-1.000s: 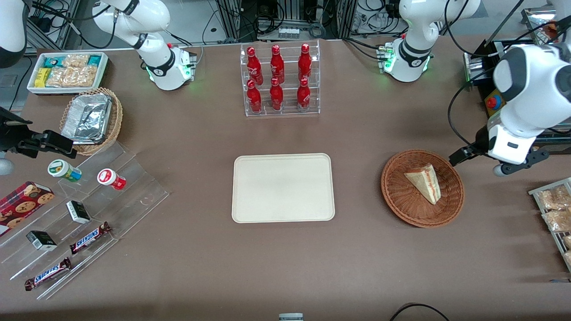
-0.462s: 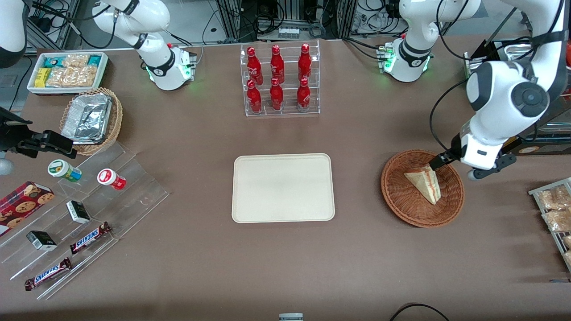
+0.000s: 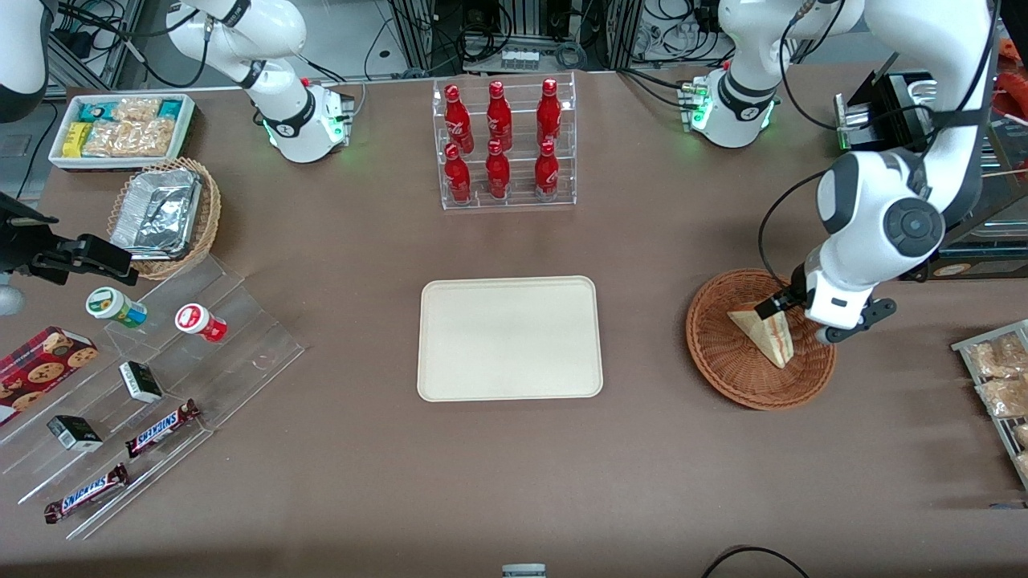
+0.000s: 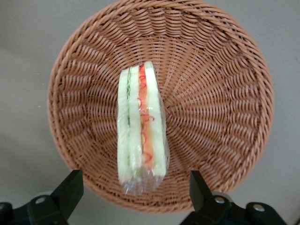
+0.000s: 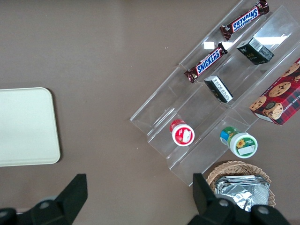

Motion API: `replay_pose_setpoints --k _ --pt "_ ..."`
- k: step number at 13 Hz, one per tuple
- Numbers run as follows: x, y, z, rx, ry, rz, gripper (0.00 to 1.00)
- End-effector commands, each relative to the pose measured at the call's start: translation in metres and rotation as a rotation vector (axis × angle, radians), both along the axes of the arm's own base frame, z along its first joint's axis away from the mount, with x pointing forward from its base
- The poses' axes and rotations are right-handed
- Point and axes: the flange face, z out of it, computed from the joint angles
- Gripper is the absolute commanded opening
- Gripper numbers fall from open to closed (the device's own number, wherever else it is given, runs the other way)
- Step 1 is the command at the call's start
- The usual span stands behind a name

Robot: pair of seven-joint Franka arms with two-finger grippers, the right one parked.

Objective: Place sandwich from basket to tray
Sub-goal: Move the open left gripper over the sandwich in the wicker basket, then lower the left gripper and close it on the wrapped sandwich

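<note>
The sandwich (image 3: 764, 335), a wrapped pale wedge with orange and white layers, lies in the reddish-brown wicker basket (image 3: 719, 357). My left gripper (image 3: 800, 321) hangs just above the basket, over the sandwich's wide end, farther from the front camera than its tip. In the left wrist view the gripper (image 4: 135, 188) is open, its fingers (image 4: 70, 188) spread wider than the sandwich (image 4: 140, 126) and holding nothing; the basket (image 4: 220, 93) fills that view. The cream tray (image 3: 509, 337) lies flat beside the basket, toward the parked arm's end, and its corner shows in the right wrist view (image 5: 26, 126).
A clear rack of red bottles (image 3: 502, 144) stands farther from the camera than the tray. Bagged snacks on a rack (image 3: 1000, 377) lie at the working arm's end. Clear steps with candy bars (image 3: 161, 425), a foil-tray basket (image 3: 165, 213) and a white tub (image 3: 120, 128) are at the parked arm's end.
My left gripper has mostly come down, with a slight move sideways, over the basket, arriving above the sandwich. The sandwich and basket have not moved.
</note>
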Motion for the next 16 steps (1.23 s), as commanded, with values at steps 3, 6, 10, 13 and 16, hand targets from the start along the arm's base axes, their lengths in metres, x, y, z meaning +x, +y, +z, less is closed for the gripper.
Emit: replay_pose_setpoints --k 3,6,10,13,16 --pt "0.01 0.0 -0.029 0.01 -0.03 0.044 1.0" --pt "0.012 0.002 -0.055 0.009 -0.038 0.076 1.0" --pt "0.011 -0.001 -0.06 0.017 -0.035 0.179 0.3" --pt "0.01 -0.003 -0.057 0.017 -0.032 0.173 0.0" --pt "0.016 -0.003 -0.045 0.018 -0.036 0.157 0.0"
